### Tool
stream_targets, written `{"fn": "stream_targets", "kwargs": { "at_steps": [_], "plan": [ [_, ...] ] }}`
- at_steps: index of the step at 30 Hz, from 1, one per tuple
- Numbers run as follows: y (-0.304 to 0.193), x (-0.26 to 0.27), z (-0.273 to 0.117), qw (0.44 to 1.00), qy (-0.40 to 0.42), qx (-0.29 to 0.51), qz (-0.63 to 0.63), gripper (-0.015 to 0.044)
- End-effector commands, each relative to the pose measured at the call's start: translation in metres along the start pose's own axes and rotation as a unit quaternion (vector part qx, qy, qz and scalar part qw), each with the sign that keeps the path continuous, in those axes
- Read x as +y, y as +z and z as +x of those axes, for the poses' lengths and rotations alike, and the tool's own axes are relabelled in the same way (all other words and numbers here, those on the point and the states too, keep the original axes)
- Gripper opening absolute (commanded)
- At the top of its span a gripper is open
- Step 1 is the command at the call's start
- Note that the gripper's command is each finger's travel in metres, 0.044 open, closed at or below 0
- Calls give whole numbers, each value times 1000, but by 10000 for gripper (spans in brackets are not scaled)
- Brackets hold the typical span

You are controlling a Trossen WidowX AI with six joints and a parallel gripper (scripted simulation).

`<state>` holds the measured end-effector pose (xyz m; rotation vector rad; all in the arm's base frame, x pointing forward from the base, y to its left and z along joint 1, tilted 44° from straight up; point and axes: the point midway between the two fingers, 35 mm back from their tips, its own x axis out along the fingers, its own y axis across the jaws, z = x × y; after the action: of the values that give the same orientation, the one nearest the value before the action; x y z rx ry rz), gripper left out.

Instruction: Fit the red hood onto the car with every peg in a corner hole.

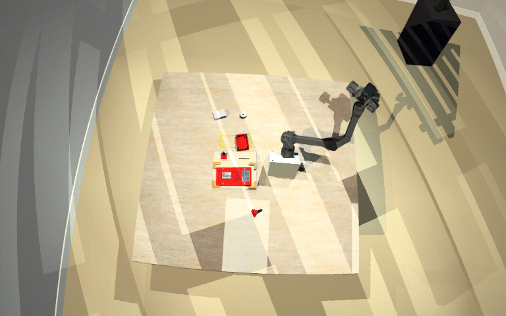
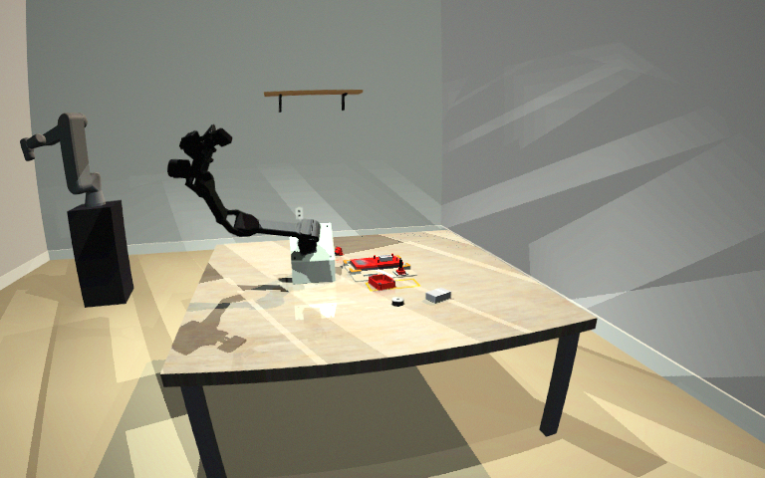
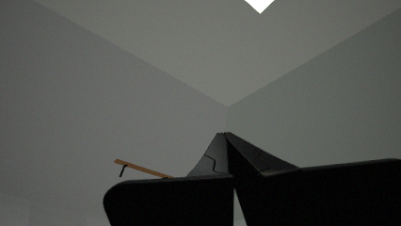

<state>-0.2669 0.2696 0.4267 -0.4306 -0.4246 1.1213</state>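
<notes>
Beyond jig's edge, open-side-up hood point(image 1: 242, 141) point(image 2: 382, 282); gripper point(image 1: 366, 90) point(image 2: 213, 131) point(image 3: 223, 138) raised well apart, fingers pressed together.

The dark pedestal point(image 1: 430, 35) at far right is cut off by the top edge. In the wrist view, the fingers' dark housings run past the bottom edge, and the ceiling light point(image 3: 260, 5) is cropped above. The hood's point(image 1: 242, 141) point(image 2: 382, 282) corner holes are too small to tell.

Hood point(image 1: 242, 141) point(image 2: 382, 283) on table point(image 1: 306, 234) point(image 2: 292, 341) — beside jig point(image 1: 234, 157), chassis point(image 1: 234, 176) point(image 2: 366, 264) in jig
</notes>
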Motion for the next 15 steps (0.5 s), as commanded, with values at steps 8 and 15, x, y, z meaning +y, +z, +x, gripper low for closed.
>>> {"fn": "stream_targets", "kwargs": {
  "at_steps": [8,15],
  "plan": [
    [18,-35,1,998,-35,-44,-5,210],
    [30,-116,-2,987,-87,-90,104,394]
  ]
}}
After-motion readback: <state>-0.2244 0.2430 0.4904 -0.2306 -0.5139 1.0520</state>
